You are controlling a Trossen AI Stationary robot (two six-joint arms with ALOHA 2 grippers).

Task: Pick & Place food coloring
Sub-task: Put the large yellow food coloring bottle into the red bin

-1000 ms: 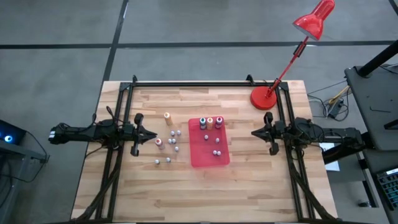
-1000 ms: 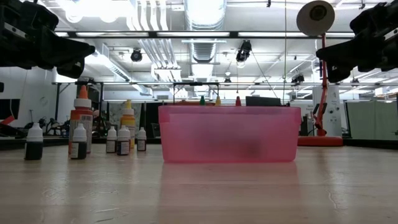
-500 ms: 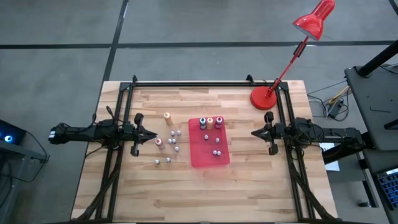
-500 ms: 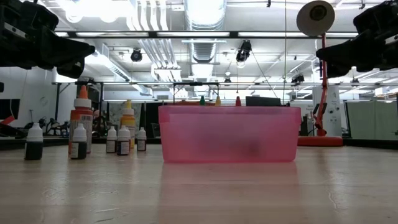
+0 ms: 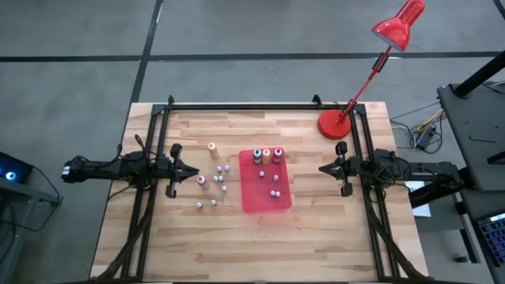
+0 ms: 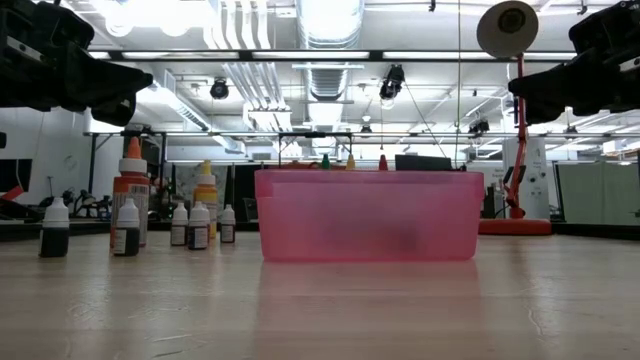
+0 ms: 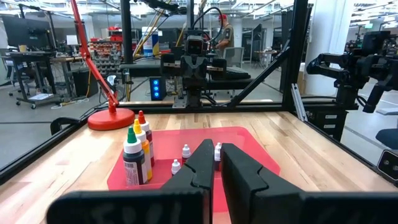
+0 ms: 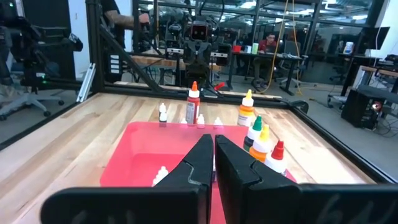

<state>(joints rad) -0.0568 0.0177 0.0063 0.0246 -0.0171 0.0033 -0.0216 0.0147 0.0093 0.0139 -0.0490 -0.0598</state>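
Observation:
A red bin (image 5: 256, 197) lies mid-table. At its far end stand three taller food coloring bottles (image 5: 267, 155), with four tiny ones (image 5: 274, 179) nearer the middle. Left of the bin, on the bare wood, stand an orange bottle (image 5: 212, 148), a red one (image 5: 202, 181) and several tiny white-capped ones (image 5: 220, 178). They also show in the low view (image 6: 130, 205). My left gripper (image 5: 192, 168) hovers left of these bottles, shut and empty, pointing right. My right gripper (image 5: 322, 167) hovers right of the bin, shut and empty, pointing left.
A red desk lamp stands with its round base (image 5: 333, 125) on the table's far right corner, its head reaching out beyond the table. A black frame (image 5: 260, 104) runs along the far edge and both sides. Bare wood lies in front of the bin.

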